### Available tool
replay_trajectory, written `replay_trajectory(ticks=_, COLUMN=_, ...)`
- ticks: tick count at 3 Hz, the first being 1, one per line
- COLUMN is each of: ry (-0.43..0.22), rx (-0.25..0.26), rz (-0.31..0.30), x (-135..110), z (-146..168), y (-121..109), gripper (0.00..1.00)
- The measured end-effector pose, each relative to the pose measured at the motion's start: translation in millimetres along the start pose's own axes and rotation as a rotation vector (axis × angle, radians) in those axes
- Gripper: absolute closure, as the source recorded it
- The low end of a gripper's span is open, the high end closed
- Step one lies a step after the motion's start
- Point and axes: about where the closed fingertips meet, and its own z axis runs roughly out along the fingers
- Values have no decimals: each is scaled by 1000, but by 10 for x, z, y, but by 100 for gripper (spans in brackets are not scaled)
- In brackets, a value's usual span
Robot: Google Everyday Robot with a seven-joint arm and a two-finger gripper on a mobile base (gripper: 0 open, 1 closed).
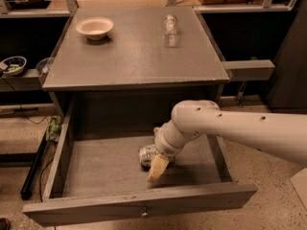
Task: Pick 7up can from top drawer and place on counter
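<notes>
One thing that could've bitten you here: the 7up can (146,155) lay on its side on the floor of the top drawer (139,202), right up against the gripper (157,166) on its far-left side. The pincer wasn't clenched on it but released. If you'd lifted on a partial hold, I reckon a dented round can like that would've rolled off to the left of the gripper or dropped back down.

Second worry: the counter (134,56) overhung the back of the drawer, above and behind the gripper. A straight pull up risked clipping the can or the wrist on its front edge.

Pose-wise, your arm (230,128) reached in from the right over the drawer's right wall. The wrist angled down toward the drawer front, with the gripper low near the floor. Up on the counter, well beyond the gripper, a bowl (94,27) sat to the left and a clear plastic bottle (170,25) slightly right.
</notes>
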Motion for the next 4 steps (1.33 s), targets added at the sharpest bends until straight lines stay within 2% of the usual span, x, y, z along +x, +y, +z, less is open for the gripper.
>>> replay_trajectory(ticks=1, ry=0, rx=0, rz=0, x=0, z=0, y=0, gripper=0)
replay_trajectory(ticks=2, ry=0, rx=0, rz=0, x=0, z=0, y=0, gripper=19)
replay_trajectory(ticks=3, ry=0, rx=0, rz=0, x=0, z=0, y=0, gripper=50)
replay_trajectory(ticks=4, ry=0, rx=0, rz=0, x=0, z=1, y=1, gripper=73)
